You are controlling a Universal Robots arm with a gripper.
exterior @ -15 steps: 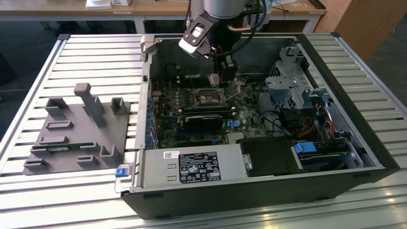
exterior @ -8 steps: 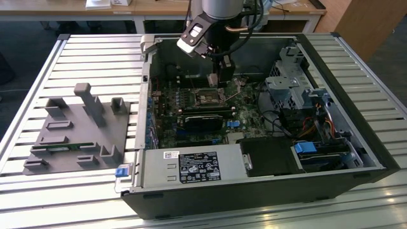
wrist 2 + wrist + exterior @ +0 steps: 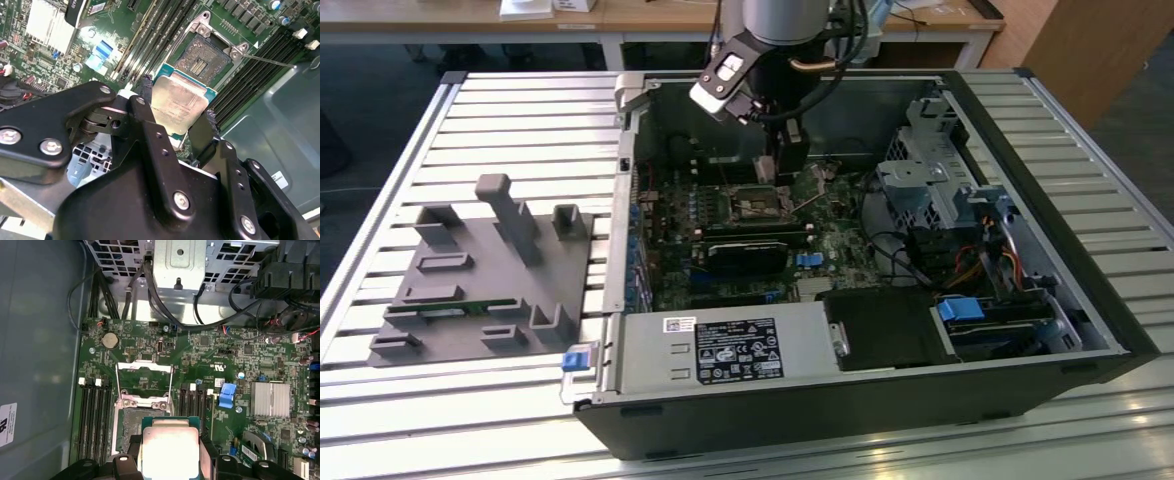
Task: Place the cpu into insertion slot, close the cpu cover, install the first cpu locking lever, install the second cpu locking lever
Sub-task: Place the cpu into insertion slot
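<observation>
Black hand pinches the cpu by two of its sides, silver top showing in both wrist views. The cpu hangs over the green board, partly above the slot and not in it. The slot is bare. The cover is swung open beside it. In the exterior view, the hand reaches down into the open case. The case lies on the counter. A grey rack sits on the exterior view's left.
</observation>
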